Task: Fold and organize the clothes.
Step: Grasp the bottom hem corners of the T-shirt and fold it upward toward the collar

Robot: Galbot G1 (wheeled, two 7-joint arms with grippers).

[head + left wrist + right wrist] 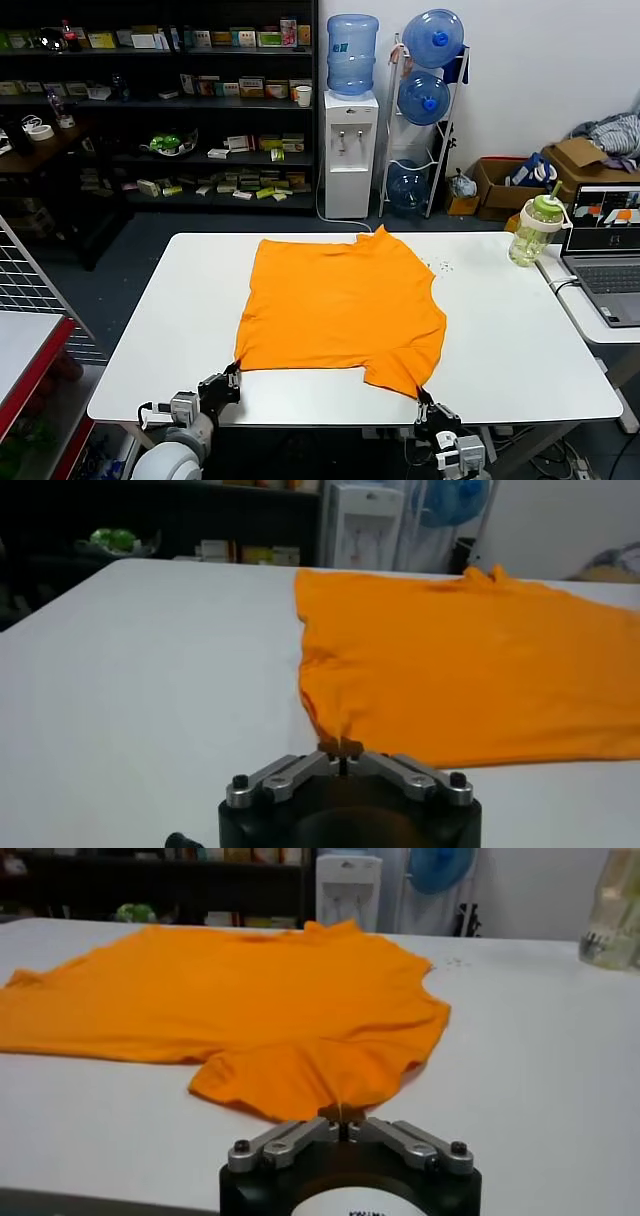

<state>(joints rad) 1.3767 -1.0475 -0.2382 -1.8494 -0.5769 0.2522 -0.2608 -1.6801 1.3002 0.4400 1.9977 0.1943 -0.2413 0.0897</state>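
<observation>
Two grippers, left gripper (228, 380) and right gripper (428, 402), each pinch a near corner of the bright orange cotton T-shirt (340, 305). It lies flat on the white table (520, 340), with all the folding left to do.

White table (530, 360) fronts dark shelves (200, 110) — water cooler (351, 140) against white wall (540, 60).

Laptop (612, 262) at the head view's right edge, partly cut off.

Even bright indoor light; soft shadows; wrist views' backgrounds blurred.
</observation>
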